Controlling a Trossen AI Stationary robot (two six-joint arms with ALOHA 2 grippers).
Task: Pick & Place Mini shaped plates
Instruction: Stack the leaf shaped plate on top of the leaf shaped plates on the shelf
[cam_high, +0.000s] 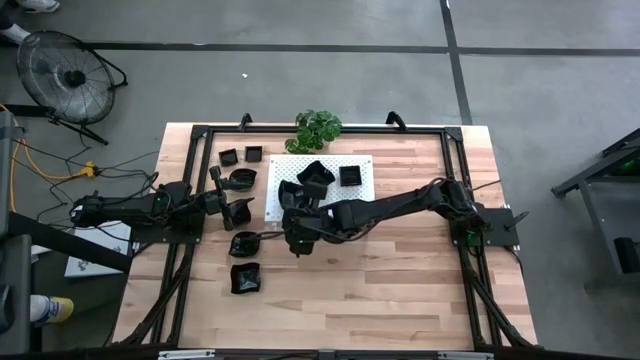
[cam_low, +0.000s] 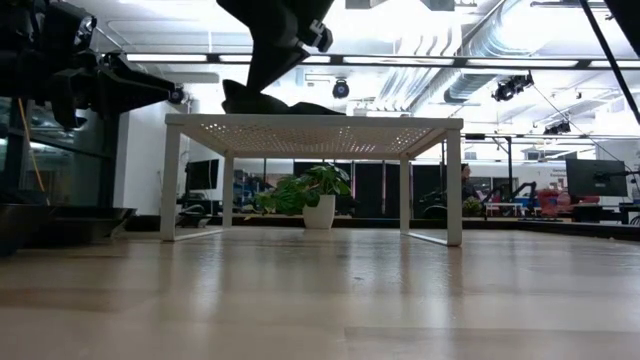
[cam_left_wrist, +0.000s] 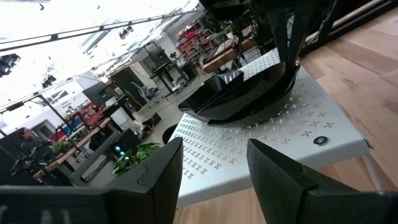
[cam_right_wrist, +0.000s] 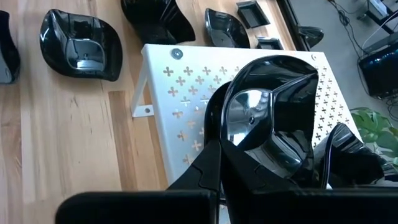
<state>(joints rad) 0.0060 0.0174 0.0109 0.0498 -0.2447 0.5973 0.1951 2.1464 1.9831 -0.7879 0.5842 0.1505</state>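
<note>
The right gripper (cam_right_wrist: 217, 168) has its jaws clamped thin on the rim of a glossy black mini plate (cam_right_wrist: 267, 118), holding it over the near-left corner of the white perforated board (cam_high: 355, 183) at about 12 o'clock of the counter (cam_high: 400, 280). I judge the dish light, rigid and slippery, best pinched across its raised edge and set down gently. More plates (cam_high: 349, 175) crowd the board, loose ones (cam_high: 245, 278) lie around 9 o'clock, the potted plant (cam_high: 318, 128) stands behind, and the left gripper (cam_left_wrist: 211, 168), jaws part open and empty, waits close at 9 o'clock.
</note>
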